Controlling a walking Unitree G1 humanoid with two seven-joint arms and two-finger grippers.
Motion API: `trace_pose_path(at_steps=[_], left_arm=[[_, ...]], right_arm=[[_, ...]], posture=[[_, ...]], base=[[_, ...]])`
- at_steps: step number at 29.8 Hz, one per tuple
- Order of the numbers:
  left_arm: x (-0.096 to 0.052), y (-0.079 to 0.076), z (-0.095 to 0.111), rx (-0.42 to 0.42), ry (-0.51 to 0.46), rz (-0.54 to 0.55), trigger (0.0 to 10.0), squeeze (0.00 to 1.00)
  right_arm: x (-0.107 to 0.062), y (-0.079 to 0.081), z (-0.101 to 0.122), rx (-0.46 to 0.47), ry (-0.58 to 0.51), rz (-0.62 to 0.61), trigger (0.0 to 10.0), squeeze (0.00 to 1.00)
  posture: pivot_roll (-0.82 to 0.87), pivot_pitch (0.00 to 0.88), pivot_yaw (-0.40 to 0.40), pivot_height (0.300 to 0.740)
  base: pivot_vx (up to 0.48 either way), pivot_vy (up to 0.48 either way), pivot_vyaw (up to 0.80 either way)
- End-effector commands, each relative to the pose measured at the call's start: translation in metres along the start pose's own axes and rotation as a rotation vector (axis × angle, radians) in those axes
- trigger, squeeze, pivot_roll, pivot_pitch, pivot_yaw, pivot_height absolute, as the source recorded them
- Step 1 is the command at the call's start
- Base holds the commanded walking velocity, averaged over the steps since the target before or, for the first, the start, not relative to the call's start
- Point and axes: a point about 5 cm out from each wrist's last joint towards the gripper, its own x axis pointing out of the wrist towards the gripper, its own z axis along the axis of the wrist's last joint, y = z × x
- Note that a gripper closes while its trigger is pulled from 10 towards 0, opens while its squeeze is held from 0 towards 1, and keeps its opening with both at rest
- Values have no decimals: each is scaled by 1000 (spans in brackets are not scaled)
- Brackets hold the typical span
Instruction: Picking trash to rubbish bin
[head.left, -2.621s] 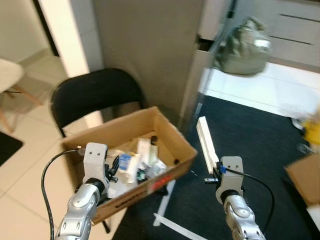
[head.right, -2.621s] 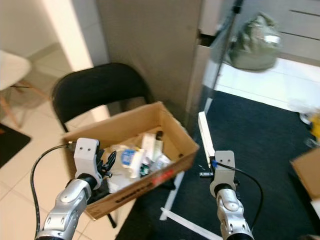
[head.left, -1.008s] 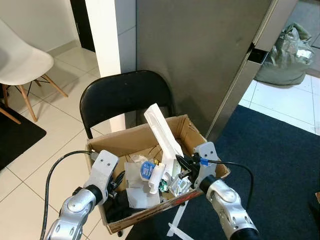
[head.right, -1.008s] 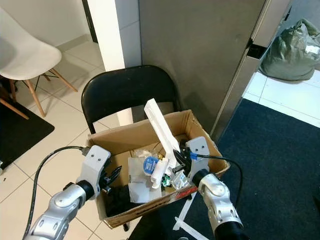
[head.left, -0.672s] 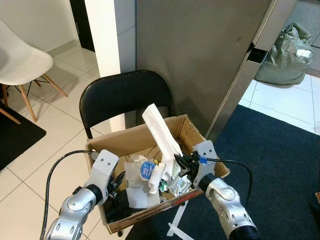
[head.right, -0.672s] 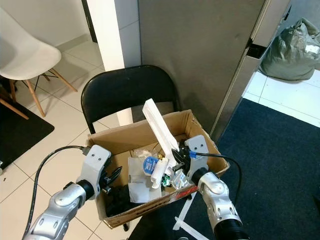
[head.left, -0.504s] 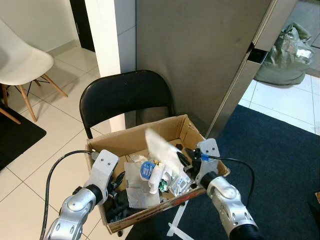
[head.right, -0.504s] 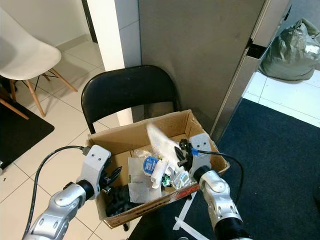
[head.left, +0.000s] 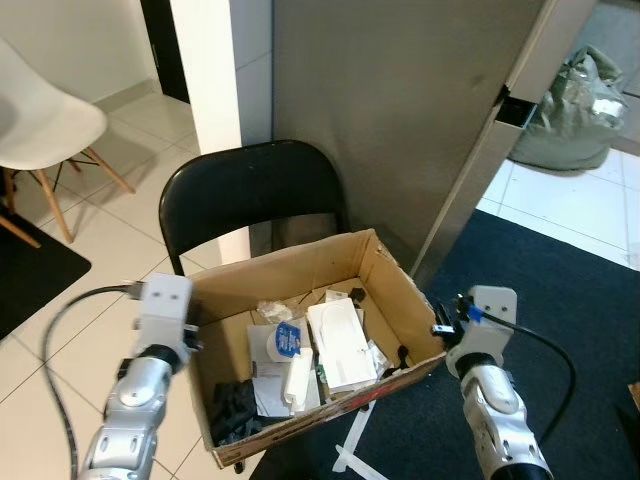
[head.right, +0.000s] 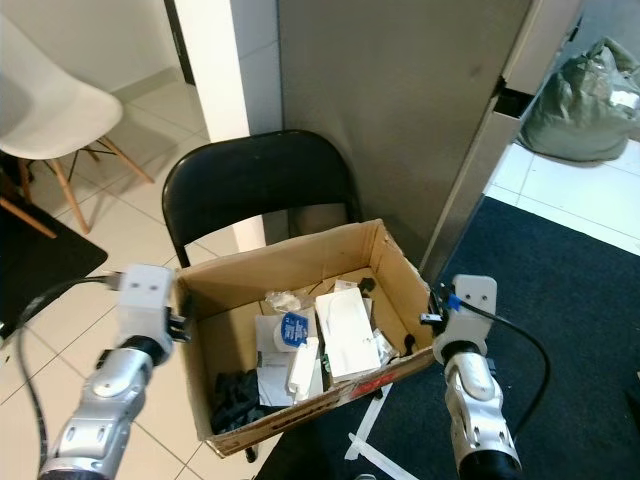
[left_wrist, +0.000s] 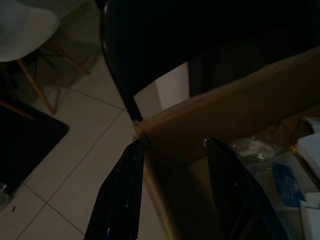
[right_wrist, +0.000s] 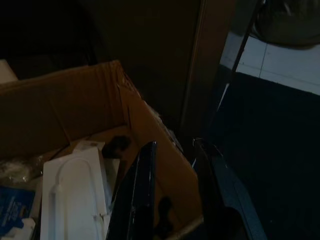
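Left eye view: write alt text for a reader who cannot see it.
An open cardboard box of trash, with a flat white package on top, sits on a black folding chair. The left gripper and right gripper flank its sides, before a grey wall panel.

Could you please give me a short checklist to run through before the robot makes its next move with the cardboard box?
1. White flat piece lies inside the cardboard box: ok.
2. Right gripper open, just outside the box's side wall: ok.
3. Left gripper open, astride the box's corner: ok.
4. Box sits on the black chair: ok.
5. Box steady on the seat: cannot tell.
6. White strips on the dark carpet not yet collected: not ok.
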Motion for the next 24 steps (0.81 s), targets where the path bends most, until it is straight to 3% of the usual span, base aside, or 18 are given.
trace_pose_path(at_steps=[1, 15, 24], left_arm=[[-3, -6, -8, 17, 26, -13, 10000, 0], [-2, -19, -11, 7, 37, 4, 10000, 0], [-2, -21, -11, 11, 35, -1, 10000, 0]], right_arm=[[-4, 1, -1, -17, -7, 0, 10000, 0], [-11, 6, -9, 6, 12, -41, 10000, 0], [-10, 5, -8, 6, 16, -45, 10000, 0]], posture=[[-3, 120, -31, 740], [-9, 107, -32, 740], [-8, 109, -35, 740]], base=[[0, 0, 0], [0, 0, 0], [0, 0, -746]])
